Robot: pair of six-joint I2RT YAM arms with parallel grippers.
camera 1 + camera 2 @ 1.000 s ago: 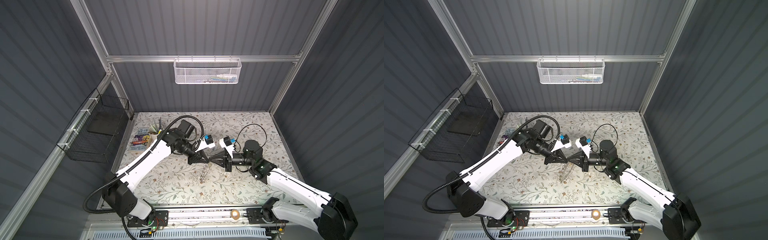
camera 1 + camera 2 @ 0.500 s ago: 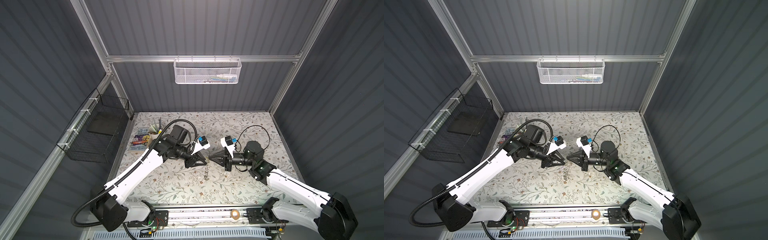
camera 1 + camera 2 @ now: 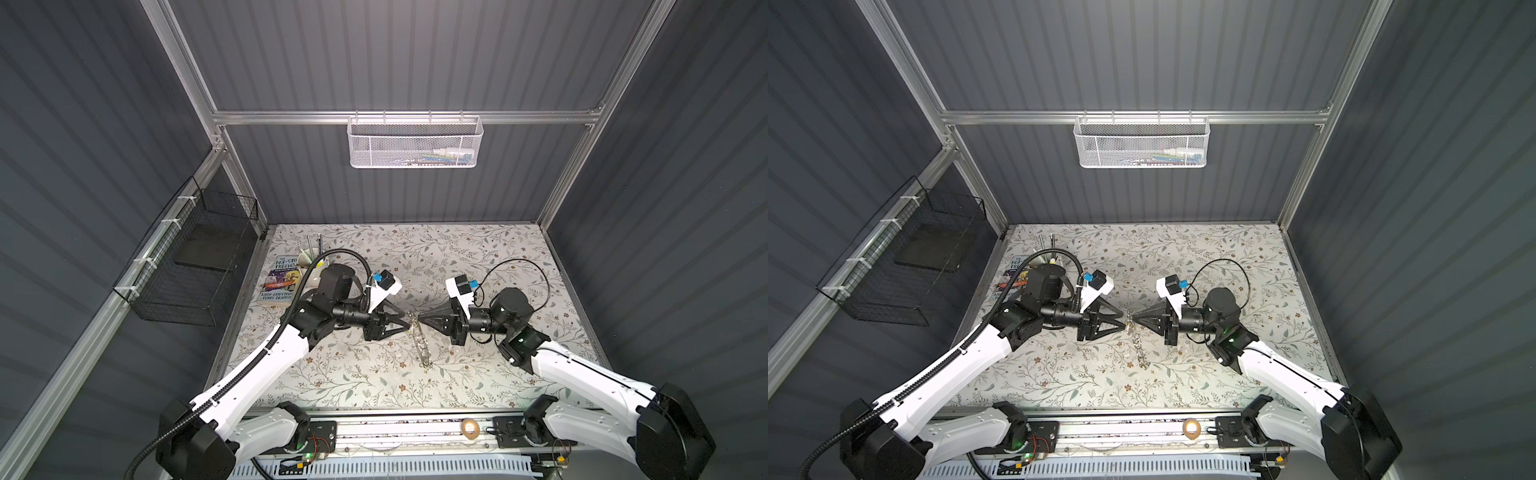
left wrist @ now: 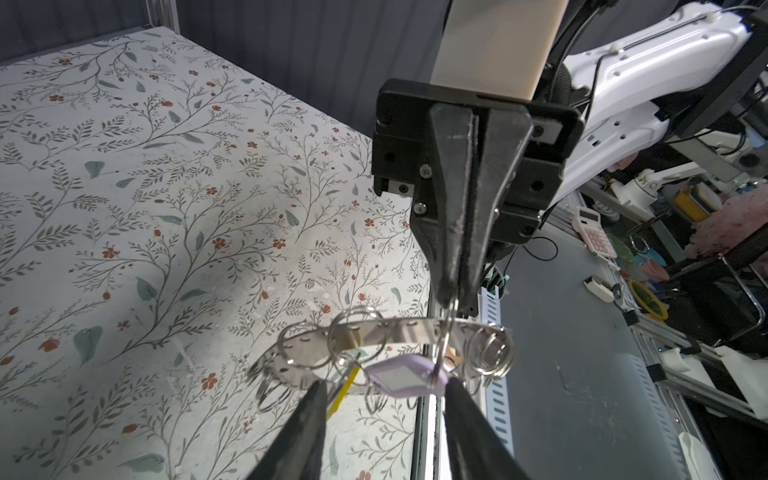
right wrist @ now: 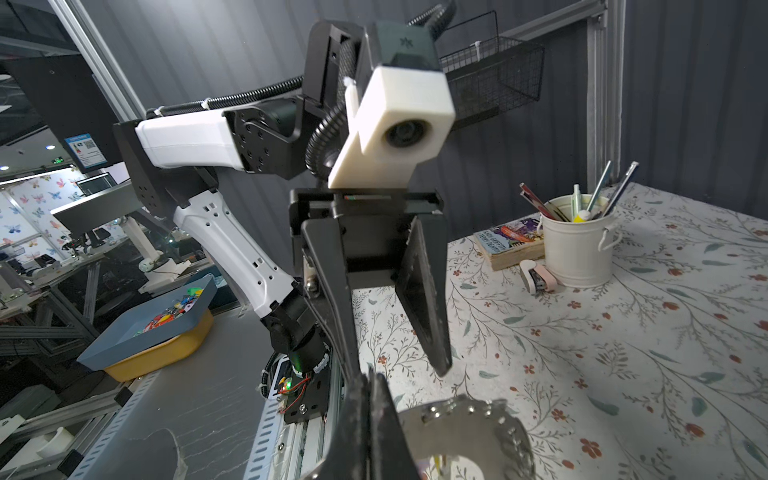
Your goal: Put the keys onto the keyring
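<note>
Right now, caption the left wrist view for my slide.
The right gripper, jaws shut, holds the keyring by a rim loop; lilac tag between the open jaws of the left gripper.

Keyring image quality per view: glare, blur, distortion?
Left wrist: keyring fairly sharp, bright glare on its flat band, lilac tag clear. Right wrist: keyring right at the lens, soft and washed out. In both top views: keyring tiny, seen edge-on; wide-angle lens splays the frame posts outward.

Counts:
2 hands (left hand (image 3: 404, 323), right hand (image 3: 419, 320)), 1 keyring (image 4: 390, 334), 2 tags (lilac tag (image 4: 399, 378), yellow tag (image 4: 345, 386)), 1 book (image 3: 280, 282), 1 pen cup (image 5: 575, 245), 2 baskets (white basket (image 3: 415, 143), black basket (image 3: 195, 266)), 1 tape roll (image 3: 469, 427).
</note>
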